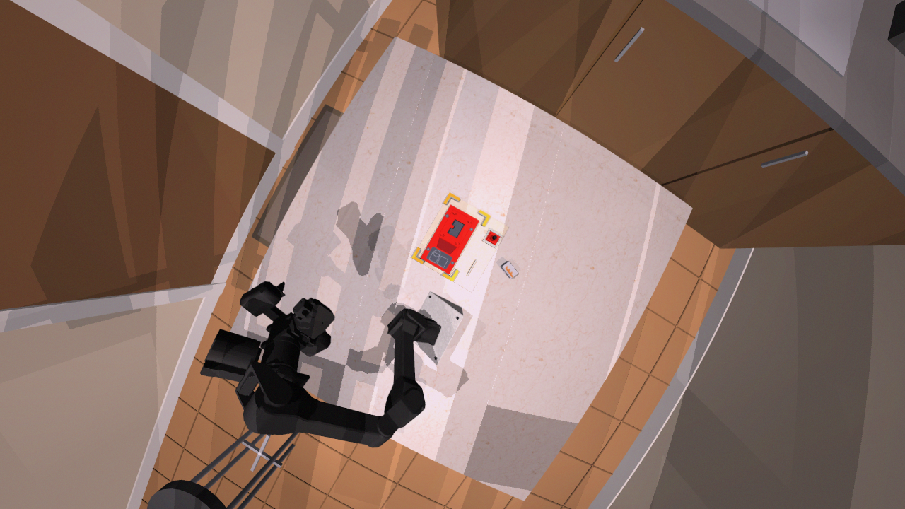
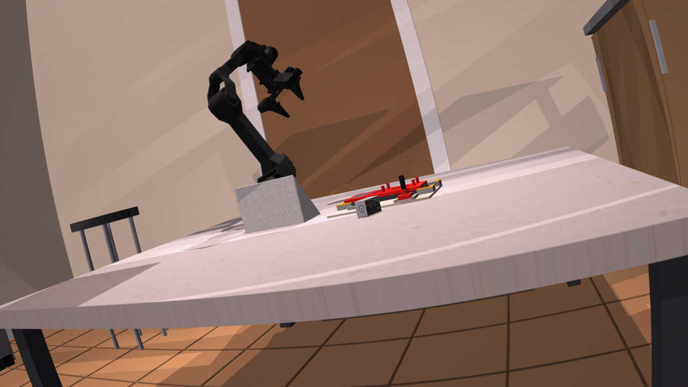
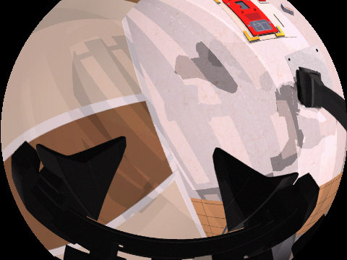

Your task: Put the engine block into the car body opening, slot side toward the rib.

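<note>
The engine block (image 1: 509, 268) (image 2: 367, 207) (image 3: 288, 9) is a small grey block with dark slots. It lies on the table beside the car body's board. The red car body (image 1: 460, 239) (image 2: 365, 194) (image 3: 265, 19) lies flat between yellow corner pieces. Its opening (image 1: 455, 228) (image 3: 242, 4) shows dark grey inside, with no block in it. The rib is too small to make out. My gripper (image 2: 295, 107) (image 3: 170, 146) is open and empty. It hangs high above the table, on the robot base's side, well away from the block and the car body.
A small red piece with an upright black post (image 1: 493, 237) (image 2: 402, 185) stands beside the car body, near the block. Yellow corner pieces (image 1: 484, 218) (image 2: 426, 188) (image 3: 280, 32) stand at the car body's corners. The grey arm base (image 1: 450, 326) (image 2: 274, 204) stands near the board.
</note>
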{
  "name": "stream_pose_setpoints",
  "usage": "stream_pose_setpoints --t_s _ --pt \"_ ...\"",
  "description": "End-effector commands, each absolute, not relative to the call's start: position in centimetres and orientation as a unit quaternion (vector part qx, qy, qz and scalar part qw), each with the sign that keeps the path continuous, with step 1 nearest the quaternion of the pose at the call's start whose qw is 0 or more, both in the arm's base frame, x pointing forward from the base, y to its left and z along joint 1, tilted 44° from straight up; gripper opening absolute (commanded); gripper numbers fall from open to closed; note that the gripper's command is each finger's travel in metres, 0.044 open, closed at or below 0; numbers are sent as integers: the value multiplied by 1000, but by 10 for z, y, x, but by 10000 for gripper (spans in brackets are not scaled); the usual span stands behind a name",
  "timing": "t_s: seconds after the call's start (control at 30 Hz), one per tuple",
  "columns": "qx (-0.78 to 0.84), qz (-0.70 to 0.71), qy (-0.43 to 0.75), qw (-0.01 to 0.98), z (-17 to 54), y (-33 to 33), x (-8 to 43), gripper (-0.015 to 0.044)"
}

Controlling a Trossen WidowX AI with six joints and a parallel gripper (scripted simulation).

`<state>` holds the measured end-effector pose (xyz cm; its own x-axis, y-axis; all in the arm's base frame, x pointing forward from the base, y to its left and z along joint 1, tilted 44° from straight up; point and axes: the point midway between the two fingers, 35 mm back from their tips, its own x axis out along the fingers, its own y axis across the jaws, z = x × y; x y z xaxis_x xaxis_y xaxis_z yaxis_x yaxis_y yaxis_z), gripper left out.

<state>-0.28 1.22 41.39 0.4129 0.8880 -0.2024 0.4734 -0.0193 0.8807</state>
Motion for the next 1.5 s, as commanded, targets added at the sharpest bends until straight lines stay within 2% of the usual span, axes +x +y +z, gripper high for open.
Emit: stream_pose_setpoints --t_s 0.0,0.03,0.47,0.67,0.87,1.17,1.47 --pt "682 211 499 491 414 12 -3 426" --pt "682 210 499 492 414 13 -2 440" --pt "611 120 469 627 398 74 49 440" --pt "556 75 464 685 386 97 88 440" --pt "500 9 471 727 362 110 149 440" --pt "448 -115 512 724 299 87 234 440" --pt "399 -148 559 711 246 41 289 440"
